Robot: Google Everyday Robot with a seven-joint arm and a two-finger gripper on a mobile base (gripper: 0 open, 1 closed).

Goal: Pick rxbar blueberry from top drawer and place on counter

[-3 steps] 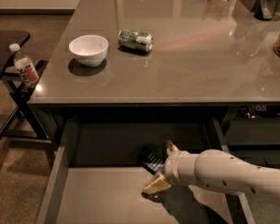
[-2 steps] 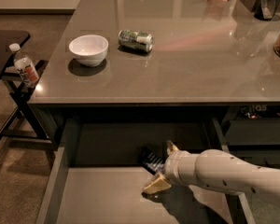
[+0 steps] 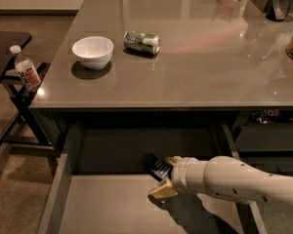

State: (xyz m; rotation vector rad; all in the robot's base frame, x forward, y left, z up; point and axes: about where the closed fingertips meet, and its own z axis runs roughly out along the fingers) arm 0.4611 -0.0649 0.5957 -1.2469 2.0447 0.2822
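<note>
Bar: the blue snack bar point(image 3: 157, 165) is at the back of the drawer point(image 3: 58, 199), under the bench point(image 3: 195, 57).
Gripper: the gripper point(image 3: 162, 176) is down in the drawer, right at the snack bar.
Fingers: the fingers point(image 3: 162, 191) are still closing around the snack bar, one on each side.
Feel: I think it is light, a bit bendy, with a slippery wrapper. Best held across the middle.
Hard to see: part of the snack bar hides behind the gripper, and it is dark there. The arm point(image 3: 244, 182) runs out of view.
</note>
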